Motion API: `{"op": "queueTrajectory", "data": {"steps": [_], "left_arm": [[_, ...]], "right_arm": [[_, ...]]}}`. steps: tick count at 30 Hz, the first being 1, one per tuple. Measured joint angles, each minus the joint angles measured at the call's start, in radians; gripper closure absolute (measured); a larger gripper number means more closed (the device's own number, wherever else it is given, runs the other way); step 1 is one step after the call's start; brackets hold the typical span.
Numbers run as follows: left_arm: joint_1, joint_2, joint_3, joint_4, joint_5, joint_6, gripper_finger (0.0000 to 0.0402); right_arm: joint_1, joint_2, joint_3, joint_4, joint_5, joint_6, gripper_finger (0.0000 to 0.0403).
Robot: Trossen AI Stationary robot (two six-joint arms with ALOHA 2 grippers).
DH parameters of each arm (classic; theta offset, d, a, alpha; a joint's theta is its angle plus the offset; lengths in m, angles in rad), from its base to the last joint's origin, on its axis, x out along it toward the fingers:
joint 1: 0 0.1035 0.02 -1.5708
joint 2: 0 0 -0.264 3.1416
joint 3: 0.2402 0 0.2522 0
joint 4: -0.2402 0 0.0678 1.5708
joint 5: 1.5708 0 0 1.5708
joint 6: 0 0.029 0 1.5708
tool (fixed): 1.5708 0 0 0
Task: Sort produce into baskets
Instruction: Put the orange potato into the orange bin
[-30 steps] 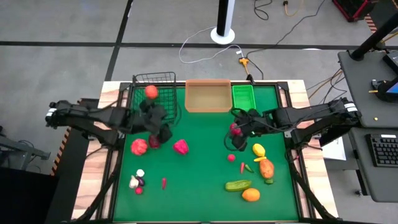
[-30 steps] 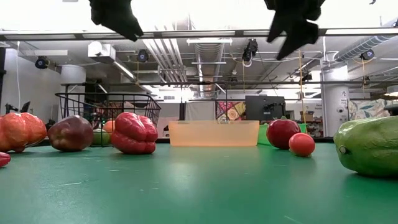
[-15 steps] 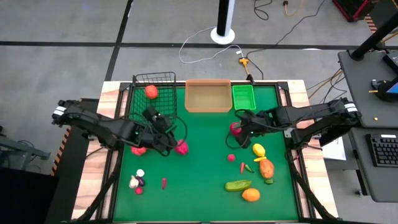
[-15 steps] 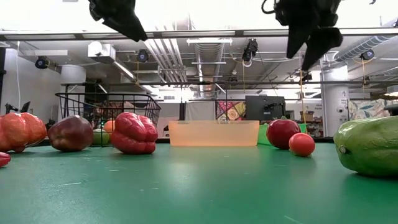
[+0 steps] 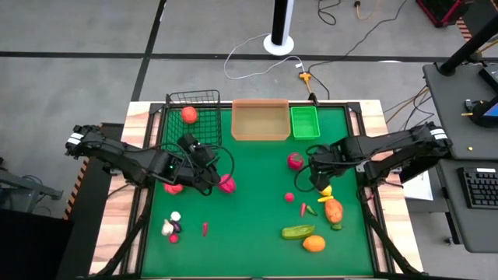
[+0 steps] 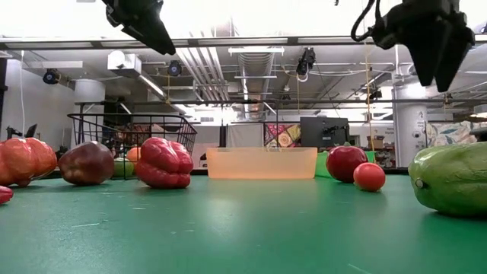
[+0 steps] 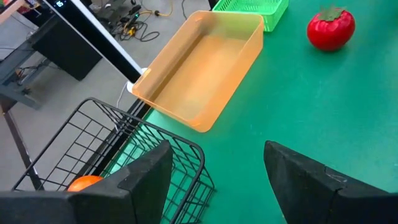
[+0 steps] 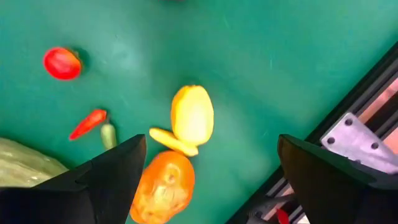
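Three containers line the far edge of the green table: a black wire-mesh basket holding one orange-red round piece, a tan shallow rectangular tray, and a smaller bright green plastic bin; the tray and bin sit side by side, the basket just beside the tray's other end. Produce lies scattered on the mat; a red lobed pepper and a red-orange tomato-like piece sit near the left arm, with a dark maroon round piece showing only in the low view; a red apple-like fruit rests near the bin, a small red round piece lies in front of it; further forward are a yellow lemon-shaped piece, an orange lumpy carrot-like piece, tiny red and green chillies, a green cucumber and an orange round fruit; a small cluster of white, purple and red bits sits at the front left, a lone red chilli beside it. The left gripper hangs above the mat next to the pepper, its fingers parted with nothing between them; the right gripper hovers over the lemon-shaped piece, its fingers spread wide and empty.
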Motion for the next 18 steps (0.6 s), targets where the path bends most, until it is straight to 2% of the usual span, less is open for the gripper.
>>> {"op": "queueTrajectory", "data": {"steps": [4, 9, 18], "left_arm": [[0.0, 0.0, 0.0, -0.011, 0.001, 0.0, 0.0167], [0.0, 0.0, 0.0, -0.018, 0.001, -0.004, 0.0167], [0.0, 0.0, 0.0, -0.018, 0.001, -0.003, 0.0167]], "right_arm": [[0.026, 0.0, -0.042, 0.03, -0.074, 0.037, 0.0048], [0.116, 0.0, -0.073, 0.041, -0.197, 0.169, 0.0048], [0.334, 0.0, -0.09, 0.057, -0.23, 0.49, 0.0048]]}}
